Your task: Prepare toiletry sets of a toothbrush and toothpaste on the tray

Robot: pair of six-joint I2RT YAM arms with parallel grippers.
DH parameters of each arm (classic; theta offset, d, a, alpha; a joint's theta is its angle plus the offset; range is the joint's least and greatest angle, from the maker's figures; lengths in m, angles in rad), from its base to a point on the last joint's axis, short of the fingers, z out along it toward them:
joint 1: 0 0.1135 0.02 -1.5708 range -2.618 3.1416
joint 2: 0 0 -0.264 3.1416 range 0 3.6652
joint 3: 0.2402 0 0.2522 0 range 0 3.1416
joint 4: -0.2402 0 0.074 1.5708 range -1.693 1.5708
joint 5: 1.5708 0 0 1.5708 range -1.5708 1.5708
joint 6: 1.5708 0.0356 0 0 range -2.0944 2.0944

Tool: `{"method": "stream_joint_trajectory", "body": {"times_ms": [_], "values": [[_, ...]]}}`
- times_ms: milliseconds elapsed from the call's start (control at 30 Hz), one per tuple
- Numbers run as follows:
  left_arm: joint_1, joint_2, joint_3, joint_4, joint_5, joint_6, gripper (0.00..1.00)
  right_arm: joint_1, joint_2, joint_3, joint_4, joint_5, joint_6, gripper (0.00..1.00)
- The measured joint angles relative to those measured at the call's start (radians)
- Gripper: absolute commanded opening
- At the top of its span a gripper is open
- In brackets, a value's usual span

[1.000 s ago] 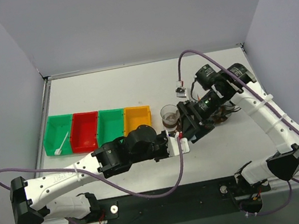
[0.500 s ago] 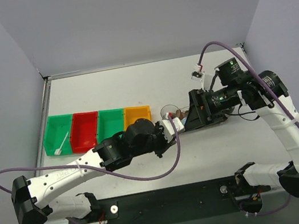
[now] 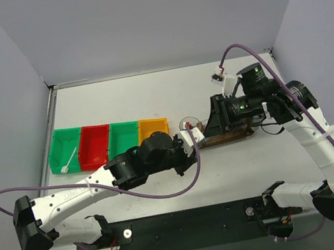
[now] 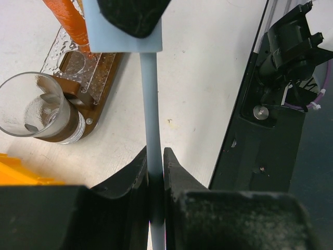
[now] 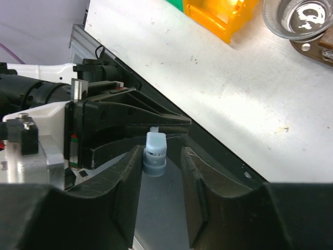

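My left gripper (image 4: 155,156) is shut on the thin stick of a pale blue toothbrush (image 4: 150,94). In the top view it (image 3: 190,139) sits at the left end of the dark-brown tray (image 3: 232,137). The toothbrush's pale blue head (image 5: 155,152) lies between the fingers of my right gripper (image 5: 161,156), which stand apart, the head against the left finger. The right gripper (image 3: 216,126) hovers over the tray. An orange toothpaste tube (image 4: 67,21) stands over the tray's end (image 4: 104,96). A second toothbrush (image 3: 68,160) lies in the leftmost green bin.
A clear glass (image 3: 187,125) stands at the tray's left end, also seen in the left wrist view (image 4: 36,107). A row of bins stands to the left: green (image 3: 61,147), red (image 3: 95,147), green (image 3: 124,139), yellow-orange (image 3: 153,130). Purple cables loop round both arms.
The right arm has swung out and its gripper now faces left, around the toothbrush head. The left gripper has turned in place at the tray's end with the toothbrush.
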Motion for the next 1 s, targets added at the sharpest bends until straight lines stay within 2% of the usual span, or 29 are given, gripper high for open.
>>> {"method": "stream_joint_trajectory", "body": {"times_ms": [200,433,533,567,600,633,733,1000], "values": [[0.000,0.005,0.000,0.000,0.000,0.000,0.00,0.057,0.000,-0.014,0.025,0.021,0.003,0.21],[0.000,0.007,-0.001,-0.005,-0.001,0.000,0.00,0.087,0.004,-0.028,0.031,0.042,0.006,0.01],[0.000,0.007,-0.001,-0.005,-0.006,-0.002,0.45,0.090,0.004,-0.028,0.032,0.051,0.006,0.00],[0.000,0.007,-0.001,-0.004,-0.011,-0.005,0.67,0.090,0.004,-0.028,0.034,0.053,0.006,0.00],[0.000,0.007,-0.001,0.000,-0.017,-0.011,0.78,0.090,0.004,-0.028,0.034,0.066,0.003,0.00],[0.000,0.007,-0.001,0.005,-0.023,-0.011,0.82,0.090,0.004,-0.027,0.034,0.076,0.002,0.00],[0.006,0.007,-0.005,0.028,-0.034,-0.034,0.86,0.089,0.004,-0.024,0.033,0.118,-0.005,0.00],[0.069,0.006,0.008,0.044,-0.043,-0.094,0.88,0.029,0.002,0.038,0.014,0.262,-0.061,0.00]]}}
